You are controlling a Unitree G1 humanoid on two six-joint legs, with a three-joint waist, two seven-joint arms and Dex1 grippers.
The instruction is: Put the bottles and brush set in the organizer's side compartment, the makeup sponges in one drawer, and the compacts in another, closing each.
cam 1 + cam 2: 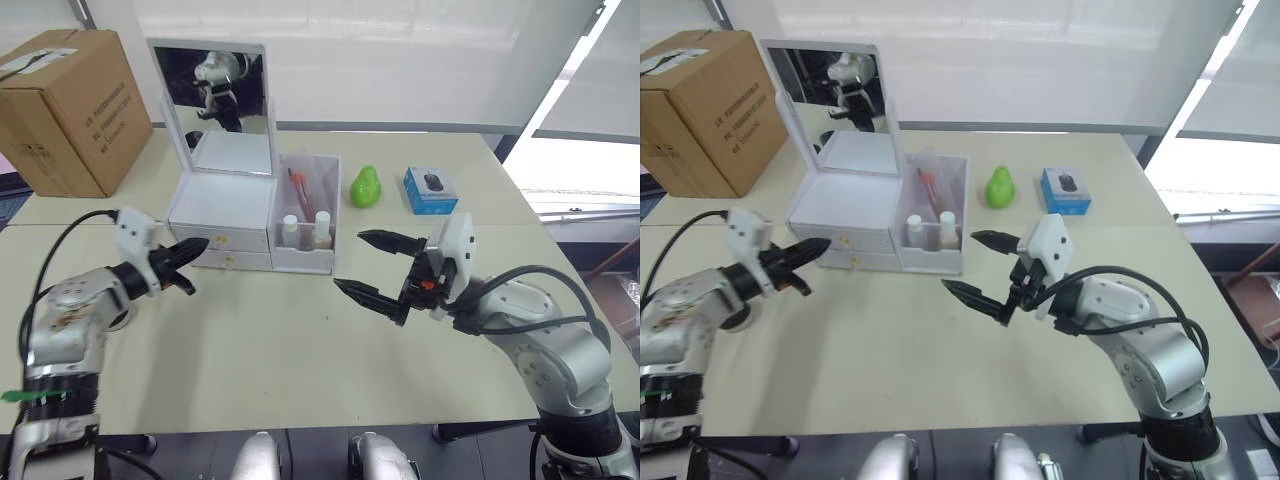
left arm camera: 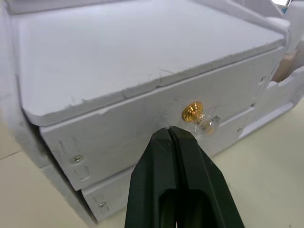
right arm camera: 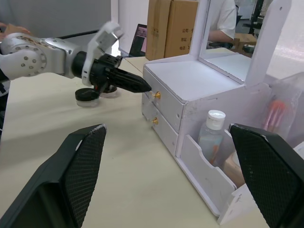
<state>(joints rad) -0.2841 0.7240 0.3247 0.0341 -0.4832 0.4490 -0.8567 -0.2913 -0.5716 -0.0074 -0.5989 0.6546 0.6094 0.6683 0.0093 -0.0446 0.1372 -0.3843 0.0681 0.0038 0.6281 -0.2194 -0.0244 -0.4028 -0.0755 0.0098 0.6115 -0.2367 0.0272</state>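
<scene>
The white organizer stands mid-table with a mirror on top and two drawers that look closed. Its side compartment holds two bottles and the red-handled brush set. My left gripper is shut, its tip right at the upper drawer's gold knob. In front of the organizer and to its right, my right gripper hangs open over the table with nothing in it. A green teardrop makeup sponge sits right of the organizer. Two black round compacts lie beneath the left gripper's wrist.
A cardboard box stands at the far left corner. A small blue box with a mouse pictured on it lies right of the green sponge. The table's front edge runs close below both arms.
</scene>
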